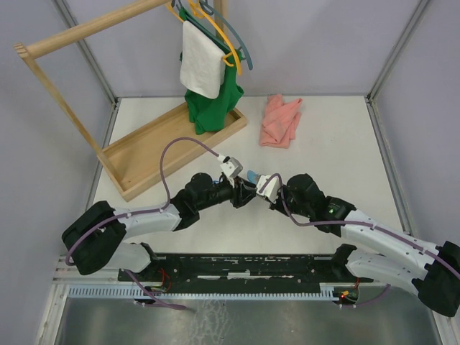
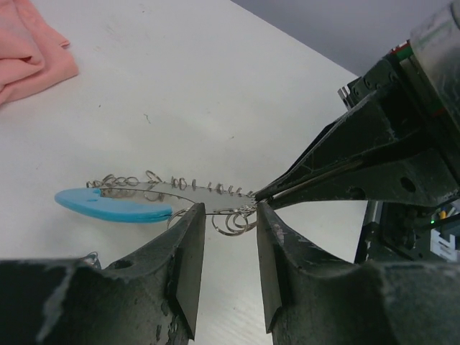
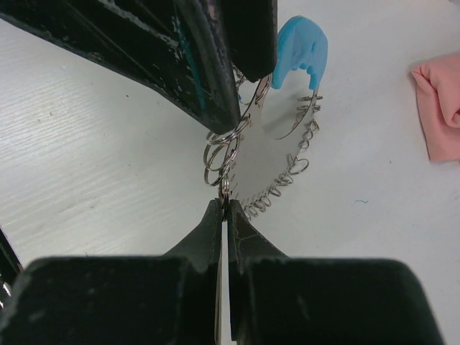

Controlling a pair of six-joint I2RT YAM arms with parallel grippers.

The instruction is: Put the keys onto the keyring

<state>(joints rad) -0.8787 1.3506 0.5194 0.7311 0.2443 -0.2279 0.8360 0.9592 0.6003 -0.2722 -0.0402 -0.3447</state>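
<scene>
R gripper (image 3: 224,204) pinched tight on split rings (image 3: 218,154) of keyring (image 3: 302,50), mid-table; L gripper (image 2: 230,210) jaws apart, straddling its wire.

wooden rack (image 1: 136,154) left, pink cloth (image 1: 280,121) (crumpled) beyond

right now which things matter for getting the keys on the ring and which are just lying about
In the job: keyring, right gripper shut on it, left gripper open at its wire. Keys not clearly visible.

Lying about: pink cloth, wooden rack, green garment, white towel.
</scene>
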